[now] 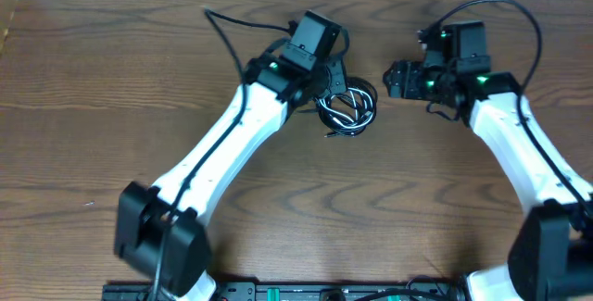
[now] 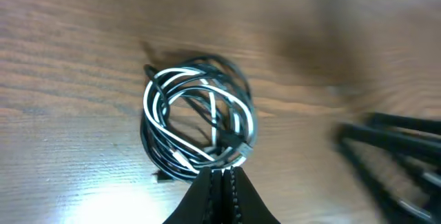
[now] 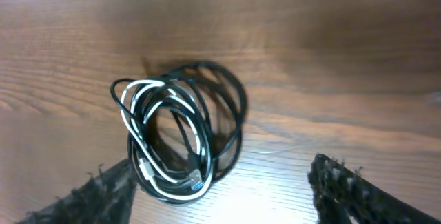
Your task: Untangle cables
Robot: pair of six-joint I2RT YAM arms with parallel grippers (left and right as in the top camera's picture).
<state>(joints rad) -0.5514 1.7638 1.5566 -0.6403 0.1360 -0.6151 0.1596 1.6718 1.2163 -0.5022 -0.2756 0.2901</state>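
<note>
My left gripper hangs shut and empty above the cable coil (black strands, one white); my right gripper hangs nearby, spread.

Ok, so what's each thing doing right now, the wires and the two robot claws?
cables: tangled in one coil, black and white strands wound together, lying on the table.
left gripper: shut, above the coil, holding nothing.
right gripper: open, fingers wide apart, beside the coil, holding nothing.
</note>
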